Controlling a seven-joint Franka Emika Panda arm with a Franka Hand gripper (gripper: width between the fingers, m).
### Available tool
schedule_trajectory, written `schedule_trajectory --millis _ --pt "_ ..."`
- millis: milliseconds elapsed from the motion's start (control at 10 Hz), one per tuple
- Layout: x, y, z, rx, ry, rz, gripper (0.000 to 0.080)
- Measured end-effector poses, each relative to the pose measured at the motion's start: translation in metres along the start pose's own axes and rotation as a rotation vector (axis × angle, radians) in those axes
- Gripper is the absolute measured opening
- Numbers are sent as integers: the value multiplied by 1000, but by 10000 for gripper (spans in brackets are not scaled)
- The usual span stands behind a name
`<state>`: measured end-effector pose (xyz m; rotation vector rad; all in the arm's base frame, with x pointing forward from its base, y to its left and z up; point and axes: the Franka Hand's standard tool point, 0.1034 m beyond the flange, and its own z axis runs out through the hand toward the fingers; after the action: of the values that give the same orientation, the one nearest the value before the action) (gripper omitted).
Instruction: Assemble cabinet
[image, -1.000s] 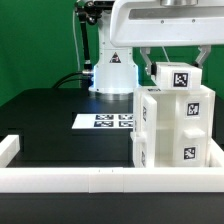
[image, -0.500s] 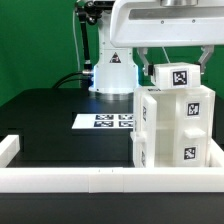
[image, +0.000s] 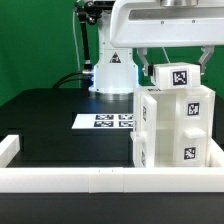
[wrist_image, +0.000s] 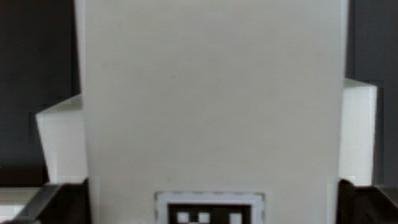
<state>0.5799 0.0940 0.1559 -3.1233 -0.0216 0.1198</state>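
The cabinet (image: 172, 135) is a tall white box with square tags, standing at the exterior view's right on the black table. A smaller white tagged block (image: 176, 77) sits on top of it. My gripper (image: 175, 65) hangs straight over that block, open, with one finger (image: 147, 64) on each side of it. In the wrist view the block (wrist_image: 210, 100) fills the middle as a long white face with a tag at its end. The dark fingers (wrist_image: 50, 203) flank it, and the cabinet (wrist_image: 59, 130) shows behind. Nothing is lifted.
The marker board (image: 105, 121) lies flat on the table to the exterior view's left of the cabinet. A long low white rail (image: 90, 180) runs along the front with side rails running back from its ends. The arm's base (image: 110, 72) stands behind the board.
The fingers have spread a little wider off the top block's sides. The block stays resting on the cabinet, and the arm has hardly moved.
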Motion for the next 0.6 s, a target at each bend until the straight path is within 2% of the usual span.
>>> schedule_trajectory --millis 600 --pt "9 3 -3 3 41 -18 649"
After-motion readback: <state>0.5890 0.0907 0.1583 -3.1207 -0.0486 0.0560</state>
